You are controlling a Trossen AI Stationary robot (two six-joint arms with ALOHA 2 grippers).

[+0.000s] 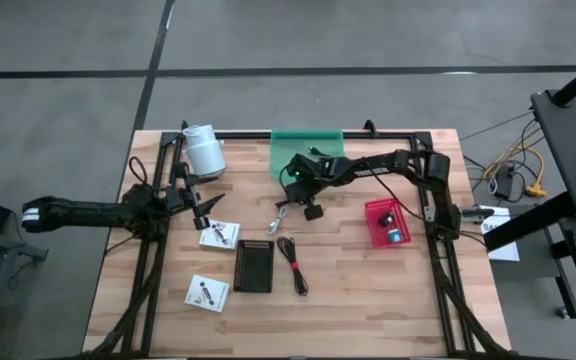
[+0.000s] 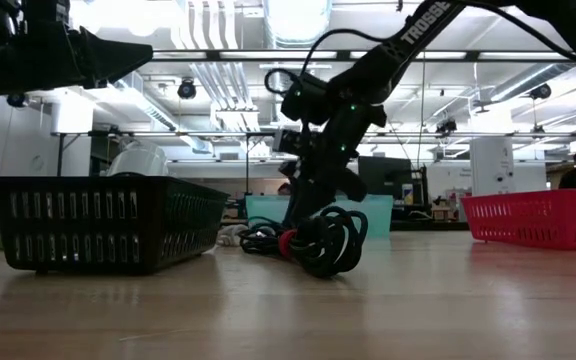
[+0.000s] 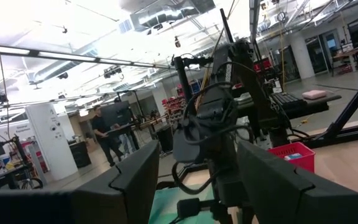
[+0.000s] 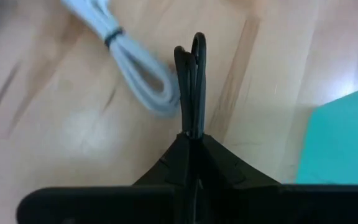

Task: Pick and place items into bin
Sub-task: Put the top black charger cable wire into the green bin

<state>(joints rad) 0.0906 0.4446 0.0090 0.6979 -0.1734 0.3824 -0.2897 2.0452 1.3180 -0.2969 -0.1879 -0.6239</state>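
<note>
My right gripper (image 4: 191, 138) is shut on a thin black cable over the table's middle (image 1: 294, 190), just near of the green bin (image 1: 306, 155). A short white cable (image 4: 135, 74) lies on the wood right beside it. A coiled red-black cable (image 1: 291, 262) and two white cards (image 1: 218, 235) (image 1: 208, 292) lie flat on the table. My left gripper (image 1: 203, 213) is open and holds nothing; it hovers by the farther card. My right gripper pinches a folded loop of the black cable (image 4: 191, 87) between its two shut fingers, coming from above and pointing down. The cable runs along the fingers, and the loop's end sticks out past the fingertips, next to the white cable. Whether the rest hangs free is hidden.
A black bin (image 1: 253, 265) stands near the table's middle, a red bin (image 1: 386, 222) toward the right. A white cylindrical roll (image 1: 204, 150) stands at the far left. A dark frame rail (image 1: 438, 260) borders the table. A person (image 3: 107, 134) stands far off in the room.
</note>
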